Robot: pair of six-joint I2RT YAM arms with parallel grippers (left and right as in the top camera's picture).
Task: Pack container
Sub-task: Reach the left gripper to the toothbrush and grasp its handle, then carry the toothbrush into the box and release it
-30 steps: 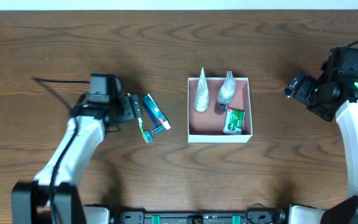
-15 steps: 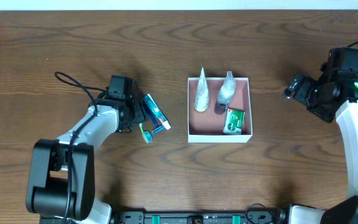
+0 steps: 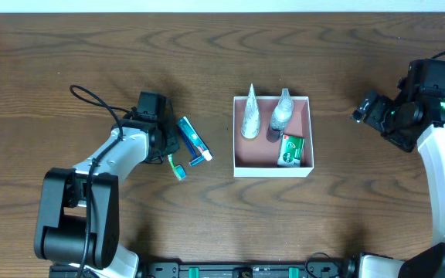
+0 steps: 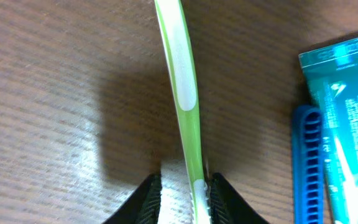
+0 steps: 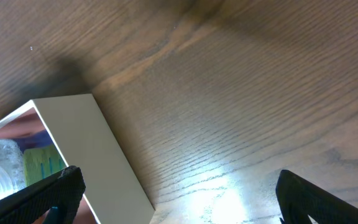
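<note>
The container (image 3: pixel 273 171), a shallow white box with a pink-brown inside, stands at the table's middle and holds two clear bottles (image 3: pixel 249 117) and a green packet (image 3: pixel 290 149). To its left lie a green toothbrush (image 3: pixel 178 167), a teal toothpaste tube (image 3: pixel 194 139) and a blue comb-like piece (image 4: pixel 307 162). My left gripper (image 3: pixel 168 147) is down at the toothbrush. In the left wrist view the green handle (image 4: pixel 184 74) runs between the narrowed jaws (image 4: pixel 185 196), against the right pad, with a gap to the left pad. My right gripper (image 3: pixel 365 108) hangs wide open to the right of the container, holding nothing.
The right wrist view shows the container's white outer wall (image 5: pixel 98 155) at lower left and bare wood between the wide fingers (image 5: pixel 179 193). A black cable (image 3: pixel 91 100) loops behind the left arm.
The left arm swung right, down to the toothbrush, and its jaws narrowed from wide open to close around the handle. The right arm stayed still.
</note>
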